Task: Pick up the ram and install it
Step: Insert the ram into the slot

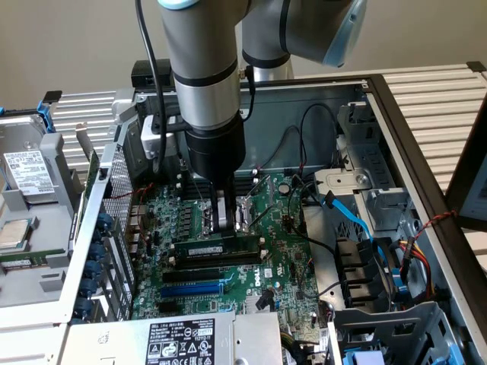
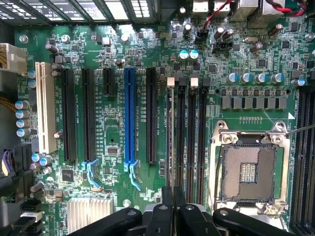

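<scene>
Gripper [image 1: 224, 219]: closed tight. It looks like it pinches the top edge of the ram.
Ram [image 1: 199, 249]: it stands on its thin edge in a black slot on the board [image 1: 285, 266], right under the gripper.
Which slot: seen from the wrist, the ram [image 2: 170, 132] is a thin line in the first of four long slots [image 2: 192, 137]. That slot is the one farthest from the square socket [image 2: 248, 172]. The blue slot [image 2: 129, 118] is on the ram's other side, near but apart.
Wrist gripper [image 2: 172, 209]: its tips meet over the ram's line.
Done: the ram is picked up and is at its slot, lined up along it.
Not sure: I cannot tell if the ram is pushed all the way down, or if the end clips are shut.
Left: the gripper has not let go yet, so the job looks close to done but not finished.
</scene>
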You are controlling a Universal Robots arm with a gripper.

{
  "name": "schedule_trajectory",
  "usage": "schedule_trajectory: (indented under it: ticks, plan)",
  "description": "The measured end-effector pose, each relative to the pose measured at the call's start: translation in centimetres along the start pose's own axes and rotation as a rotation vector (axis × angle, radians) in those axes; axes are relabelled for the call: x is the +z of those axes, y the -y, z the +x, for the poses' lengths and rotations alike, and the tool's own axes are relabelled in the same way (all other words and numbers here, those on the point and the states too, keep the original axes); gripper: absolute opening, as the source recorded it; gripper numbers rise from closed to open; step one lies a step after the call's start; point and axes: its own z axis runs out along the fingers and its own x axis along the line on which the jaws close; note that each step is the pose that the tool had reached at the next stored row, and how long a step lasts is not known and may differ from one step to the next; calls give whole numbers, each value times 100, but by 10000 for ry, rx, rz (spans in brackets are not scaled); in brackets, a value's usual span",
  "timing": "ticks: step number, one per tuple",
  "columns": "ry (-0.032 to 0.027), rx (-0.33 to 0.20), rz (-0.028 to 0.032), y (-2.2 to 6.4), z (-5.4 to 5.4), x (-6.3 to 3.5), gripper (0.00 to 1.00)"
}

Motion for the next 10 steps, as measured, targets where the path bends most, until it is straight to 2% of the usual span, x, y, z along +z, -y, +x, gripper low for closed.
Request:
schedule_trajectory:
  ticks: [10]
  plan:
    - [2,3,67,-7,11,3,12]
